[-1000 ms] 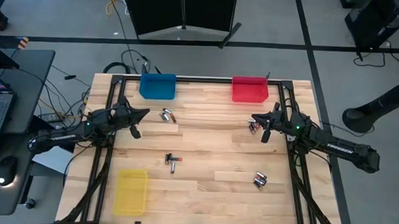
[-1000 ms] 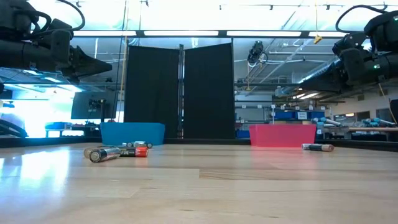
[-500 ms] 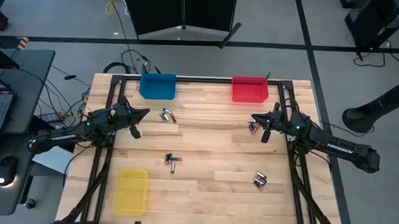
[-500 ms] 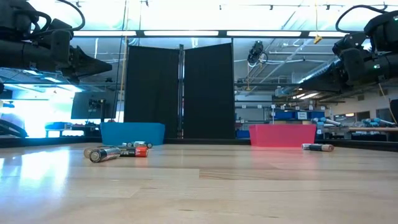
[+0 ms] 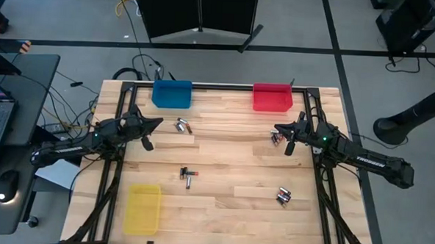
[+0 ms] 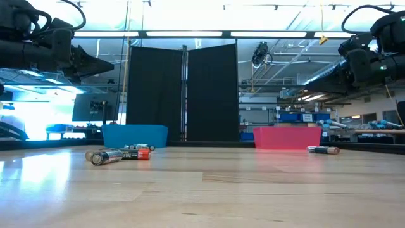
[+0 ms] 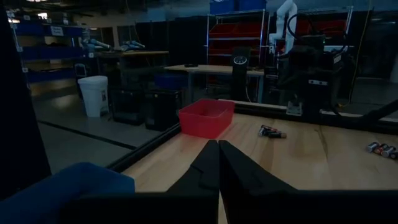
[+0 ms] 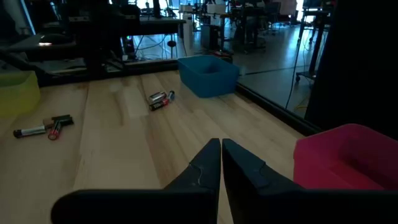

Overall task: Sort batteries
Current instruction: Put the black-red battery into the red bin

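Batteries lie in four loose groups on the wooden table (image 5: 223, 155), none of them in a bin. Nearest the front edge, a small cluster (image 5: 283, 195) sits toward the right side, well apart from the yellow bin (image 5: 143, 208) at the front left corner. Around mid-table a second group (image 5: 188, 176) lies close together, one cell showing red. Farther back, three rest just in front of the blue bin (image 5: 172, 93), and another few (image 5: 276, 138) lie near the red bin (image 5: 271, 97), close beside the right gripper (image 5: 287, 137). Left gripper (image 5: 148, 132) hangs above the table at the left side, level with the far three cells but apart from them; its fingers (image 7: 208, 163) are pressed together, nothing between them. Right gripper hangs above the table at the right side; in its wrist view the fingers (image 8: 211, 163) stand closed tip to tip and empty. In the low view both arms sit clear above the tabletop. The blue and red bins stand at the far edge.
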{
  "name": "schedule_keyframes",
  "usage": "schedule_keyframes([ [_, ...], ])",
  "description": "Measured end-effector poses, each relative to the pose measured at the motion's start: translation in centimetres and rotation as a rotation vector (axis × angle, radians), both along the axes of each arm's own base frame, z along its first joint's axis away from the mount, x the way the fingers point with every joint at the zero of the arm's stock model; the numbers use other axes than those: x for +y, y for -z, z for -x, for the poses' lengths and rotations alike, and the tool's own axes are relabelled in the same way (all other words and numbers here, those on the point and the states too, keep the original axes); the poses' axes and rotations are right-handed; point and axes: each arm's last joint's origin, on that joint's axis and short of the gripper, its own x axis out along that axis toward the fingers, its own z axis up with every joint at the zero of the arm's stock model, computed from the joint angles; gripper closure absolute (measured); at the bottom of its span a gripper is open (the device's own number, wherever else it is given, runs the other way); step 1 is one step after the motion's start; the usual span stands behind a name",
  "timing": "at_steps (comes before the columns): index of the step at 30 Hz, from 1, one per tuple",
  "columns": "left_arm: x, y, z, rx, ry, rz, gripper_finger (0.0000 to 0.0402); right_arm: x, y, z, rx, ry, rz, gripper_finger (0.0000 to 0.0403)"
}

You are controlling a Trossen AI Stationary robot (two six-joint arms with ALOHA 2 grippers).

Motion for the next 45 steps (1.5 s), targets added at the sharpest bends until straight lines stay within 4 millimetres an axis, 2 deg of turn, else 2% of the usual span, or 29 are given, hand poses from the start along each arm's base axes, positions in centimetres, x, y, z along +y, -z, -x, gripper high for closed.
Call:
schedule_keyframes([
  [5, 0.0, -0.2, 0.0, -0.02, 0.004, -0.001, 0.0396, 0.0, 0.0, 0.0, 0.0, 0.0, 0.0, 0.0375],
  [9, -0.3, -0.4, -0.2, -0.011, 0.121, -0.001, 0.0396, 0.0, 0.0, 0.0, 0.0, 0.0, 0.0, 0.0375],
  [12, -0.5, -1.8, -0.5, -0.038, 0.211, 0.026, 0.0396, 0.0, 0.0, 0.0, 0.0, 0.0, 0.0, 0.0375],
  [16, -0.2, -2.7, -1.4, 0.051, 0.186, 0.059, 0.0396, 0.0, 0.0, 0.0, 0.0, 0.0, 0.0, 0.0375],
  [21, 0.8, -5.7, -3.3, 0.131, 0.073, 0.188, 0.0396, 0.0, 0.0, 0.0, 0.0, 0.0, 0.0, 0.0375],
  [26, 1.3, -10.1, -5.5, 0.379, 0.175, 0.153, 0.0396, 0.0, 0.0, 0.0, 0.0, 0.0, 0.0, 0.0375],
  [28, 1.3, -11.0, -6.3, 0.481, 0.24, 0.185, 0.0396, 0.0, 0.0, 0.0, 0.0, 0.0, 0.0, 0.0375],
  [30, 0.9, -10.7, -7.3, 0.574, 0.371, 0.205, 0.0396, 0.0, 0.0, 0.0, 0.0, 0.0, 0.0, 0.0375],
  [33, 0.3, -8.8, -8.8, 0.686, 0.486, 0.224, 0.0396, 0.0, 0.0, 0.0, 0.0, 0.0, 0.0, 0.0375],
  [39, 0.8, -4.9, -11.2, 0.904, 0.396, 0.424, 0.0396, 0.0, 0.0, 0.0, 0.0, 0.0, 0.0, 0.0375],
  [45, 1.4, -2.9, -13.8, 1.035, 0.395, 0.403, 0.0396, 0.0, 0.0, 0.0, 0.0, 0.0, 0.0, 0.0375],
])
